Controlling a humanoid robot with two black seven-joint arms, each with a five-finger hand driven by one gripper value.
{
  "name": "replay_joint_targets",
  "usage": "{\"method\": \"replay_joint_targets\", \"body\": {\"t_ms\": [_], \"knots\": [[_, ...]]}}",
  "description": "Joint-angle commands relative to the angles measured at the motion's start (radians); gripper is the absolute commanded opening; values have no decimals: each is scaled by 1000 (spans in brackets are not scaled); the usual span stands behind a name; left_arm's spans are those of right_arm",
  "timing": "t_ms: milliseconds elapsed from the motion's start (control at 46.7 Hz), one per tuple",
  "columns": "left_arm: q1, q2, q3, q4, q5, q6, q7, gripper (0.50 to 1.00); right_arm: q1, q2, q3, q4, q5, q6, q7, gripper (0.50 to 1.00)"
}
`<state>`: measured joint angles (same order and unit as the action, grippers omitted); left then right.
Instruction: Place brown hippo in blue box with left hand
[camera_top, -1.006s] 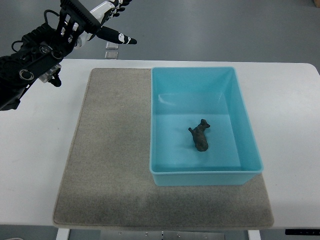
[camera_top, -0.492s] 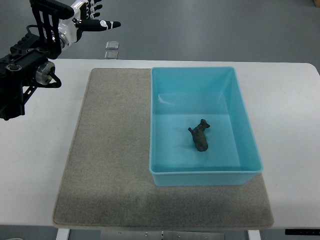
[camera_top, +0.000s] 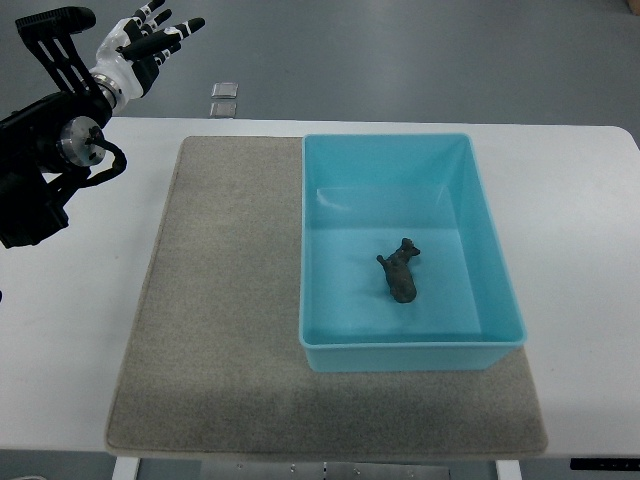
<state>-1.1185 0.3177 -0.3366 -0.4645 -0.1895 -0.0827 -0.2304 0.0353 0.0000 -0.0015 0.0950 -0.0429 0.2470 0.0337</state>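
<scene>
Open-topped rectangular blue plastic box stands on the right half of the grey felt mat, its walls the only raised obstacle. Small dark brown hippo figure occupies the box floor's near-centre; floor around it bare. Mat's left half and white table edges unobstructed.

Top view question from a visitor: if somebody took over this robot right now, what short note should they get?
Left hand: open, fingers spread, holding nothing, raised past the table's far left corner.
Right hand: not in view.
Brown hippo: lying on the floor of the blue box, roughly mid-box.
Blue box: sitting on the right part of the grey mat on the white table.
Done: the hippo is in the box and released.
Left: seemingly nothing except parking the left arm.
</scene>
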Motion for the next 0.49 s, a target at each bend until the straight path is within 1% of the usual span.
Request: {"method": "replay_joint_targets", "body": {"t_ms": [0, 150, 321, 471], "knots": [[20, -3, -33, 0, -51, -61, -1, 994, 0, 0, 0, 0, 0, 0, 0, 936], [68, -19, -153, 1, -59, -129, -3, 994, 0, 0, 0, 0, 0, 0, 0, 936], [106, -49, -211, 0, -61, -189, -4, 994, 0, 0, 0, 0, 0, 0, 0, 936], [112, -51, -217, 0, -48, -193, -18, 994, 0, 0, 0, 0, 0, 0, 0, 936]]}}
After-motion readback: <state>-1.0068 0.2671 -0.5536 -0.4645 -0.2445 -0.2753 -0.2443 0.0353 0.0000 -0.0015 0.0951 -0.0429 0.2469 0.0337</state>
